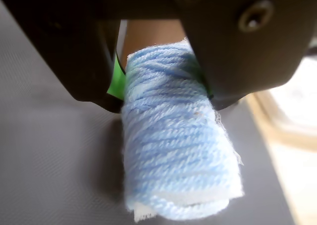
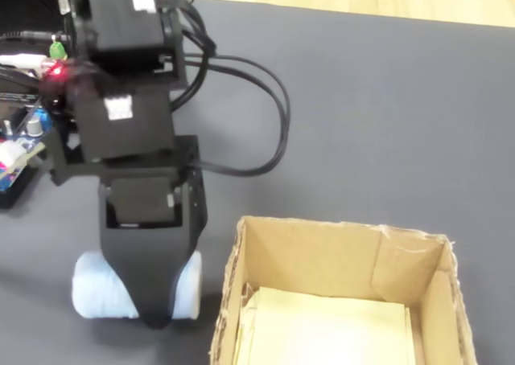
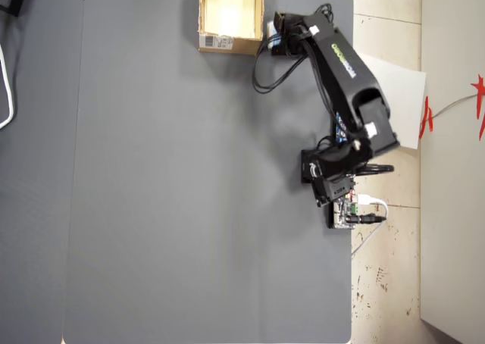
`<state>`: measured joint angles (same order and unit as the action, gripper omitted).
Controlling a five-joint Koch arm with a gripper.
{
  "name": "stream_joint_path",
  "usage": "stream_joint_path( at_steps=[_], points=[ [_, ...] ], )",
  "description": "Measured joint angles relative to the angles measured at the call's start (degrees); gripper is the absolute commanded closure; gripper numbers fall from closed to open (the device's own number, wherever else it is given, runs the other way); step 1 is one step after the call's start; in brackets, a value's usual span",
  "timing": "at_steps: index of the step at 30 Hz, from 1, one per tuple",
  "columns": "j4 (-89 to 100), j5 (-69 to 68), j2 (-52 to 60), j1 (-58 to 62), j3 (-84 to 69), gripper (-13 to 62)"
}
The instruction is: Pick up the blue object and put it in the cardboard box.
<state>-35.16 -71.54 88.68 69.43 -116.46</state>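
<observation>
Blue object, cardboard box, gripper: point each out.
blue object (image 1: pixel 173 150), wrist view, its yarn-like side.
cardboard box (image 2: pixel 322 256), fixed view, its inner back wall.
gripper (image 2: pixel 157 317), fixed view, jaw tip over the object.

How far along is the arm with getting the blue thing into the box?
Gripped: the gripper is closed on the blue object. In the fixed view it sits low on the grey mat, beside the cardboard box. Lifting it over the wall and releasing inside remain.

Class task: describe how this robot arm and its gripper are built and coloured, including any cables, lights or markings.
The arm is black plastic in boxy segments, with pale lettering along one link. Looping black cables run beside it, white stickers mark the motors, and a red light glows. The gripper tapers to a point, with green on both jaws' insides.
</observation>
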Motion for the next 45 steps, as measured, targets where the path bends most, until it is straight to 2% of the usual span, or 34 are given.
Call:
stream_joint_path(
  at_steps=[10, 18, 28, 34, 36, 37, 45],
  points=[
    [13.4, -6.2, 7.3, -0.9, -4.7, 31.0],
    [20.8, -7.2, 13.4, -7.1, -4.7, 31.0],
    [24.9, -7.5, 12.9, -20.6, -0.9, 30.9],
    [24.9, -4.2, 7.3, -21.3, 0.9, 30.3],
    [24.9, -4.0, 6.0, -21.3, 0.9, 26.6],
    [24.9, -4.0, 5.9, -21.3, 0.9, 21.7],
    [24.9, -4.0, 5.6, -21.3, 0.9, 18.6]
  ],
)
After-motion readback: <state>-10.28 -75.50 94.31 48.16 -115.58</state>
